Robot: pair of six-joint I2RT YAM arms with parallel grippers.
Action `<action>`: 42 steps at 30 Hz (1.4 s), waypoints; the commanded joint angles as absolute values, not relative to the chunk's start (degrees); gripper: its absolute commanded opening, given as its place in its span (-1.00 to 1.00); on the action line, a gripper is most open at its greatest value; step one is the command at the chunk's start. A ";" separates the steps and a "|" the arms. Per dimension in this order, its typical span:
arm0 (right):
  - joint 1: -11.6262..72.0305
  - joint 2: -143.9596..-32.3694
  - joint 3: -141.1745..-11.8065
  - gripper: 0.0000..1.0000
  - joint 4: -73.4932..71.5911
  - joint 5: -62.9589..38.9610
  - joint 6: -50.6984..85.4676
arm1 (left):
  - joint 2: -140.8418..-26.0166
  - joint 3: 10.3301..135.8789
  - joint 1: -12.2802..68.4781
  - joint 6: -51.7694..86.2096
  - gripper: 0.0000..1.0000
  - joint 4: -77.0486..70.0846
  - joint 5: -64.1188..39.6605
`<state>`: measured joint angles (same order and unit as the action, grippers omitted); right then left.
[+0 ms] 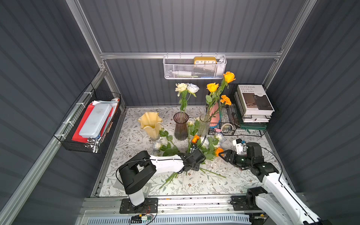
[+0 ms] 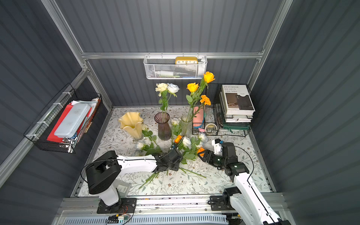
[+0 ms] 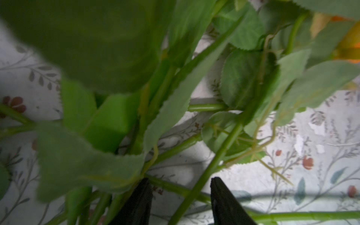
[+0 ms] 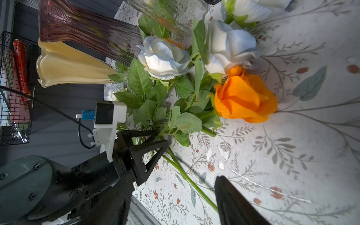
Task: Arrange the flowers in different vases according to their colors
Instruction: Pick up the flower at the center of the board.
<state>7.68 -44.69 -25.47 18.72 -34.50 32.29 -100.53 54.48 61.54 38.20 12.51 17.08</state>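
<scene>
1. Standing along the back of the worktop [image 1: 194,187] are three vases. The pale yellow ruffled vase [image 1: 150,124] at 10 o'clock shows only its own bare inner wall.
2. The ribbed purple vase [image 1: 181,126] at 12 o'clock holds a cream rose [image 1: 181,87] and a white rose [image 1: 193,88], both upright.
3. The clear ribbed cylinder [image 1: 204,124] at 1 o'clock holds two yellow roses [image 1: 212,87] and an orange marigold [image 1: 226,99], all leaning toward 1 o'clock.
4. The loose flowers [image 1: 208,148] lie tangled at the centre, heads toward the vases and stems fanning toward 6 o'clock.
5. The left end effector [image 3: 180,179] is low over those stems, its fingers spread. One green stem [image 3: 204,173] crosses the gap unpinched.
6. The right end effector [image 1: 222,154] is spread and grips nothing, just beside a loose orange rose [image 4: 245,97] on the pile's 3 o'clock side.
7. The black wire rack [image 1: 233,124] at 2 o'clock carries stacked books [image 1: 253,101] and a tape roll [image 1: 226,127]. The white mesh basket [image 1: 194,70] on the back rail holds a yellow clock [image 1: 205,60].
8. Bare cloth lies along the 6 o'clock edge and toward 4 o'clock.
</scene>
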 commanded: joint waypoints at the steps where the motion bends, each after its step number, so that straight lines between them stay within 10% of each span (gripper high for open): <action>1: 7.57 -44.74 -24.76 0.43 17.67 -35.42 31.79 | -102.14 55.55 61.87 39.43 0.07 15.38 17.09; 16: 7.57 -44.40 -24.52 0.43 18.18 -34.66 31.93 | -103.77 60.69 61.92 37.07 -0.58 15.24 23.11; 42: 7.58 -43.33 -24.53 0.43 18.56 -34.20 32.97 | -82.93 58.96 62.55 19.95 -1.00 4.42 7.54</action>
<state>7.68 -43.59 -24.93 18.41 -34.50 32.58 -85.86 59.02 62.28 24.53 8.12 12.73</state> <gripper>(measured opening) 0.715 0.082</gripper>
